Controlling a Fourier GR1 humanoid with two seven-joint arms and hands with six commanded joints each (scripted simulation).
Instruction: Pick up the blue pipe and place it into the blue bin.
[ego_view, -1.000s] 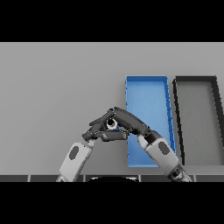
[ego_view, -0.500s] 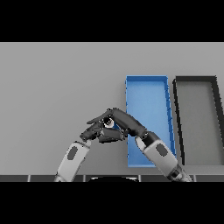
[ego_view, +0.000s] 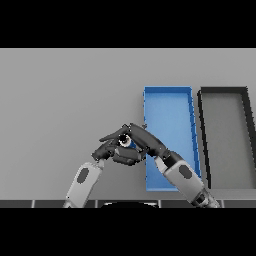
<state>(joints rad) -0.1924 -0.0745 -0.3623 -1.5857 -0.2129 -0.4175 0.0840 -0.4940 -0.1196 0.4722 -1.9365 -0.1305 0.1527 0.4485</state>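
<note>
The blue pipe (ego_view: 126, 143) shows only as a small blue piece with a pale ring end, just left of the blue bin (ego_view: 168, 100). My right hand (ego_view: 145, 141) reaches in from the lower right, its fingers curled over the pipe. My left hand (ego_view: 106, 148) comes in from the lower left and meets it from the other side, with fingers stretched toward the pipe. Most of the pipe is hidden between the two hands. The blue bin is a long open tray, and my right forearm crosses its near end.
A dark grey bin (ego_view: 223, 92) of the same shape stands right of the blue bin. The grey table (ego_view: 65, 100) stretches away to the left and back.
Both hands, with the pipe between them, have shifted slightly left and toward me. My left hand's grip is opening.
</note>
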